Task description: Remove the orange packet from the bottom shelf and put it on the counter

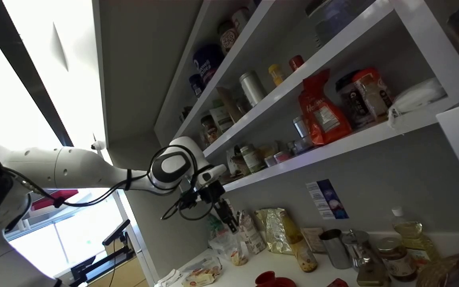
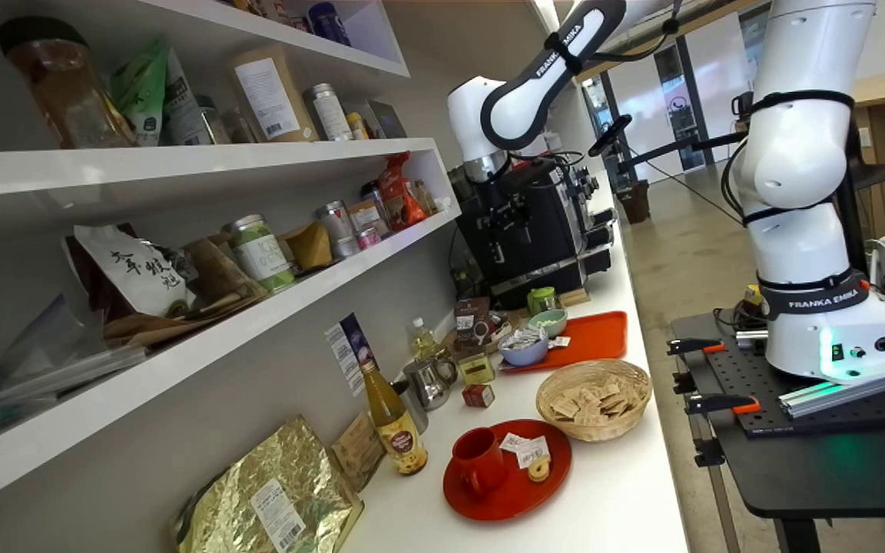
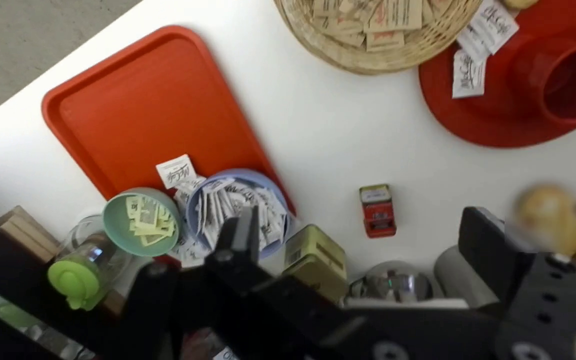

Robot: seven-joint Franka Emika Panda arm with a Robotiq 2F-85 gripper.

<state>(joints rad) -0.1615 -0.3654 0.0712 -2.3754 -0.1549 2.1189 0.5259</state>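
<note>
The orange packet (image 1: 325, 115) stands upright on the bottom shelf (image 1: 373, 134), beside jars. It also shows in an exterior view (image 2: 400, 196), near the far end of the same bottom shelf (image 2: 258, 320). It is out of view in the wrist view. My gripper (image 1: 232, 224) points down, out in front of the shelf and above the counter (image 1: 239, 275). It also shows in an exterior view (image 2: 505, 238), in front of a black machine. In the wrist view my gripper (image 3: 360, 220) is open, fingers wide apart and empty, above the white counter (image 3: 318, 130).
The counter holds a red tray (image 3: 148, 110), a blue bowl (image 3: 238, 210), a basket (image 2: 594, 399), a red plate (image 2: 508, 491) with a mug, a small red tin (image 3: 379, 212), a bottle (image 2: 396, 426) and a black machine (image 2: 542, 238). Higher white boards (image 1: 277, 95) hang above.
</note>
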